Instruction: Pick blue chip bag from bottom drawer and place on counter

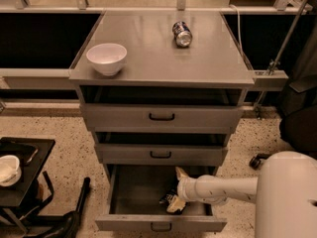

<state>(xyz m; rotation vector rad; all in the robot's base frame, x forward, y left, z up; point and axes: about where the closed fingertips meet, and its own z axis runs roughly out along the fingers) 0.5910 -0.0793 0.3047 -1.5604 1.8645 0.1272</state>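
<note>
The bottom drawer (pixel 148 224) is pulled out below two shallower drawers. My gripper (pixel 174 190) reaches into it from the right, low over the drawer floor at its right side. The fingers are spread apart, one toward the back (pixel 181 173) and one toward the front (pixel 176 205). A small dark crinkly shape, apparently the blue chip bag (pixel 166 198), lies on the drawer floor against the front finger, mostly hidden by it. The counter (pixel 158 53) is the grey top of the cabinet.
A white bowl (pixel 106 58) stands at the counter's front left. A drink can (pixel 182 33) lies on its side at the back right. A black side table (pixel 22 175) with a white cup (pixel 7 168) stands left of the cabinet.
</note>
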